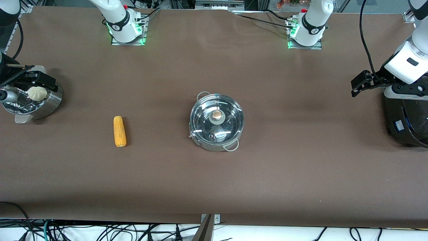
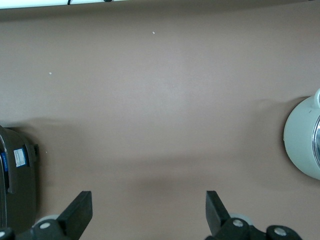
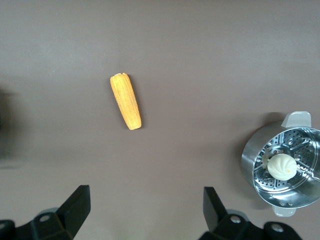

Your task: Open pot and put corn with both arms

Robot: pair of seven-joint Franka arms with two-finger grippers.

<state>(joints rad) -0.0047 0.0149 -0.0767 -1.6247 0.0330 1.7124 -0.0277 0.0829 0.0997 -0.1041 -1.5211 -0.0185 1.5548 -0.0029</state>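
The shiny steel pot (image 1: 200, 132) stands mid-table with its glass lid (image 1: 227, 108) on and the metal knob (image 1: 217, 115) on top. The corn (image 1: 119, 131) lies on the table toward the right arm's end; it also shows in the right wrist view (image 3: 126, 101). My right gripper (image 1: 35, 82) is open and empty, up over the steamer (image 1: 50, 103); its fingers (image 3: 77, 207) frame bare table. My left gripper (image 1: 360, 83) is open and empty, up beside the black cooker (image 1: 404, 120); its fingers (image 2: 80, 212) show over bare table. The pot shows at the edge of the left wrist view.
The steel steamer with a white bun (image 1: 37, 93) stands at the right arm's end; both show in the right wrist view, steamer (image 3: 250, 160) and bun (image 3: 281, 166). The black cooker (image 2: 17, 185) stands at the left arm's end. The pot's rounded side (image 2: 302, 142) shows at the left wrist view's edge.
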